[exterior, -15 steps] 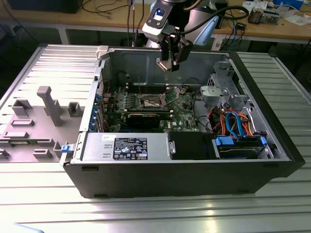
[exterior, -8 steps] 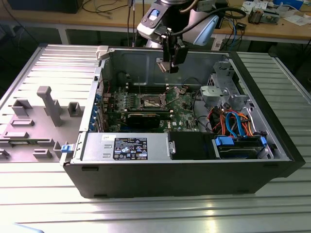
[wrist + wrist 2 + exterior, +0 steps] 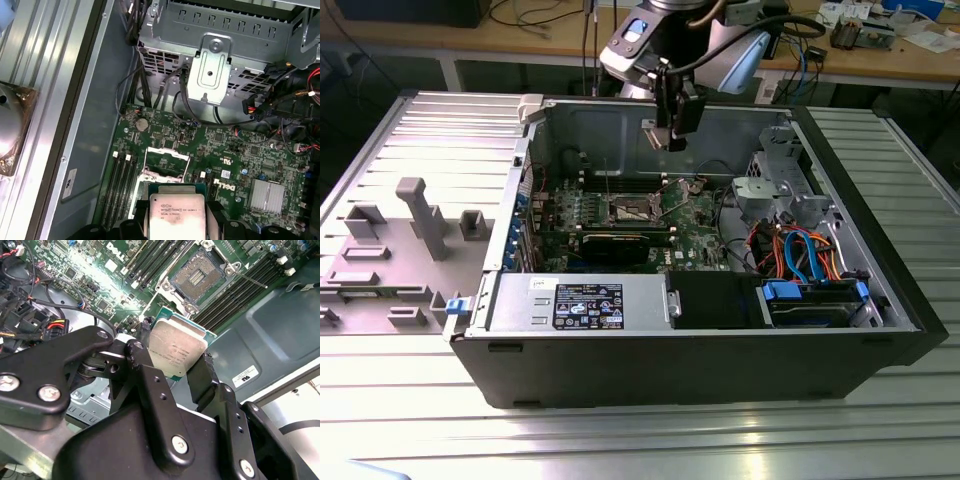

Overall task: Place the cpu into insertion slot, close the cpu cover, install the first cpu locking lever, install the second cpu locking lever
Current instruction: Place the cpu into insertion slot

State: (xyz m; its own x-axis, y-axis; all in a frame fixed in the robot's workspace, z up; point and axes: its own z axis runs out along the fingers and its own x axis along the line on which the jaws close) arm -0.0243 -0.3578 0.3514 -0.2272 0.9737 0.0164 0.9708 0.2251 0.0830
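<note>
Clamped snug between the gripper's [image 3: 170, 362] black fingers [image 3: 150, 385] up front: the cpu [image 3: 177, 350], held by two opposite edges, silver top showing. Hovering above the bare insertion slot [image 3: 196, 277], not touching it. Sitting upper middle of the exterior view, over the green board [image 3: 700, 225] inside the open computer case [image 3: 720, 350].

a ribbed silver metal table [image 3: 620, 445] up front, a light wooden workbench [image 3: 535, 45] along the back.
</note>
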